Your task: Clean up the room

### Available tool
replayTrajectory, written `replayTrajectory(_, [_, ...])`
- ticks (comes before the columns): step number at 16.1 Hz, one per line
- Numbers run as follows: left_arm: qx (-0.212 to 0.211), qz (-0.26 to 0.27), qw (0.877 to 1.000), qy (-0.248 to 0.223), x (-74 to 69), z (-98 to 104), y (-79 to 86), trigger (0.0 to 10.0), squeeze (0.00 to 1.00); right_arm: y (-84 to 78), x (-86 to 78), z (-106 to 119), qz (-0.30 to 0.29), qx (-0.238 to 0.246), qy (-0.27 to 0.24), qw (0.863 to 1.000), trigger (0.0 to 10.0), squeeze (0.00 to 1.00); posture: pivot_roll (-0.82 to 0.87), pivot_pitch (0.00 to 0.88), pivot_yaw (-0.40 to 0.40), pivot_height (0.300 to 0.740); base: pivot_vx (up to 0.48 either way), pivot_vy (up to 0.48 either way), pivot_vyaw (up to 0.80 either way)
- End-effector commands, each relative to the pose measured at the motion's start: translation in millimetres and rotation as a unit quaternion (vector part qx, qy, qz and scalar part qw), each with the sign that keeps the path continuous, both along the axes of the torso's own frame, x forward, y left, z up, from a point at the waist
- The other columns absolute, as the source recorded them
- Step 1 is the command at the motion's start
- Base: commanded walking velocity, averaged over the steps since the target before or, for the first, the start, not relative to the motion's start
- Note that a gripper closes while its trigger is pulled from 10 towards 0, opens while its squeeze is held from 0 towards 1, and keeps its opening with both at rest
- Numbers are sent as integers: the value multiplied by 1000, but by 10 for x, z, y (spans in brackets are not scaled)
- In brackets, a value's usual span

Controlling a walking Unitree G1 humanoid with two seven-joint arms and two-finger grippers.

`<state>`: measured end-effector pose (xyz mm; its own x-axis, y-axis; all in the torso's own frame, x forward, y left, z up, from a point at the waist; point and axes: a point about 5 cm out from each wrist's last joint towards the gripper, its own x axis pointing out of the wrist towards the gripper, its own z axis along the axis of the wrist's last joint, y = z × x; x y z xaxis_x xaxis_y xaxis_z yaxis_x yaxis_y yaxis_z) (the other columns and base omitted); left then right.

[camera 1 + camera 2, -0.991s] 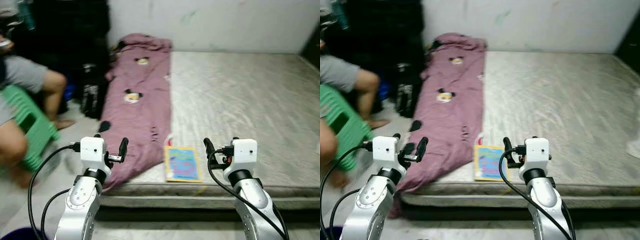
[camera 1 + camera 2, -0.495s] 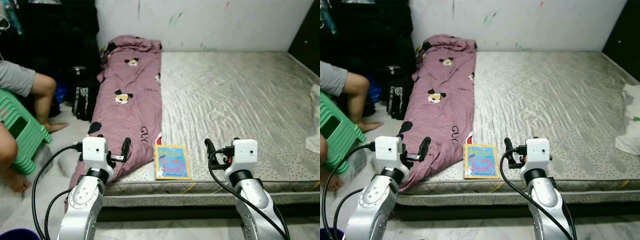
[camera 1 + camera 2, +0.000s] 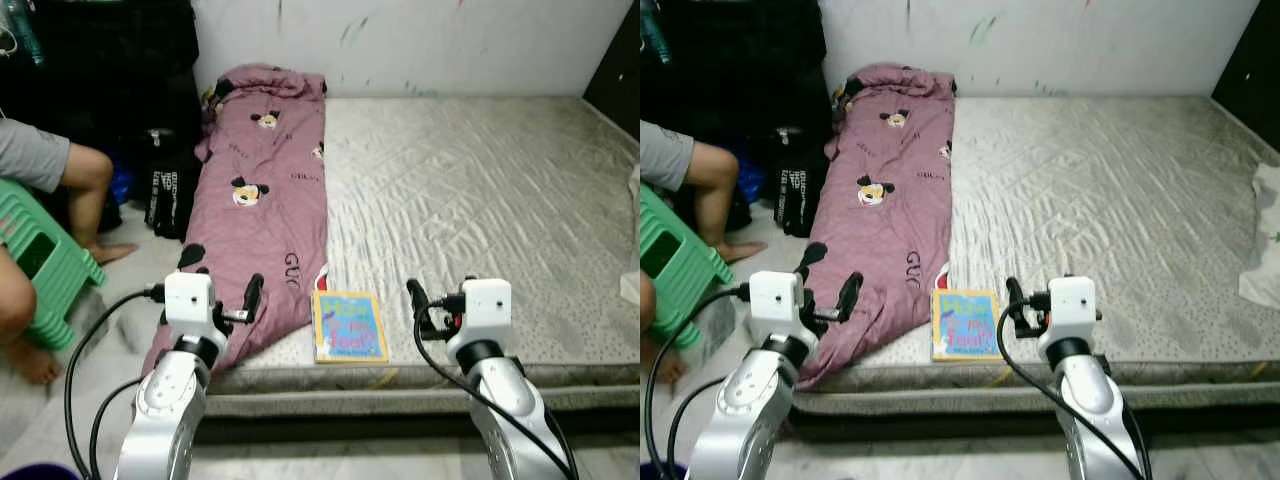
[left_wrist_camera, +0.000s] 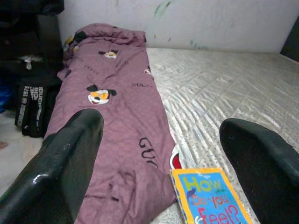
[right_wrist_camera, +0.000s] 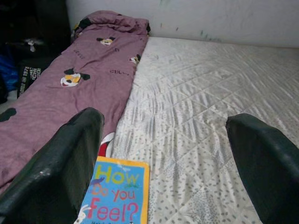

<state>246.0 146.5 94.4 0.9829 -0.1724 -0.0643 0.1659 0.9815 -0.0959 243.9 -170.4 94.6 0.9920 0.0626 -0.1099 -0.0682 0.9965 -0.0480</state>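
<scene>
A bare grey mattress lies on a low dark base in front of me. Along its left side stretches a purple blanket with cartoon mouse prints, its near end hanging over the edge. A colourful picture book titled "How Do You Feel?" lies flat at the mattress's near edge, beside the blanket. My left gripper is open and empty, held above the blanket's near end. My right gripper is open and empty too, just right of the book. A white cloth lies on the mattress's right edge.
A person sits on a green plastic stool at the left, feet on the floor. A black bag stands against dark furniture beside the blanket. A white wall runs behind the mattress.
The view swung and went from blurred to sharp, then shifted slightly, so the camera moved. Both arms hold the same raised pose with their fingers apart. Nothing on the mattress moved.
</scene>
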Motion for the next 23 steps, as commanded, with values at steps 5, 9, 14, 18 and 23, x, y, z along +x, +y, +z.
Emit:
replayTrajectory(5, [2, -6, 1000, -9, 23, 32, -3, 10000, 0, 8, 25, 13, 8, -4, 0, 1000, 10000, 0, -56, 0, -1, 740, 343, 0, 0])
replayTrajectory(9, [4, -5, 1000, -8, 21, 27, 0, 10000, 0, 11, 24, 10, 9, -3, 1, 1000, 10000, 0, -55, 0, -1, 740, 283, 0, 0])
replayTrajectory(14, [-2, -10, 1000, -11, 12, 29, -14, 10000, 0, 16, 27, -5, 14, -4, 3, 1000, 10000, 0, -51, 0, -5, 740, 345, 0, 0])
replayTrajectory(18, [9, 5, 1000, 2, 24, -8, 6, 10000, 0, 33, 37, -24, 22, -13, 8, 1000, 10000, 0, -47, 0, -6, 740, 0, 0, 0])
replayTrajectory(23, [18, 7, 1000, 4, 33, -15, 16, 10000, 0, 78, 47, -17, 36, -16, 3, 999, 10000, 0, -45, 0, -5, 740, 0, 0, 448])
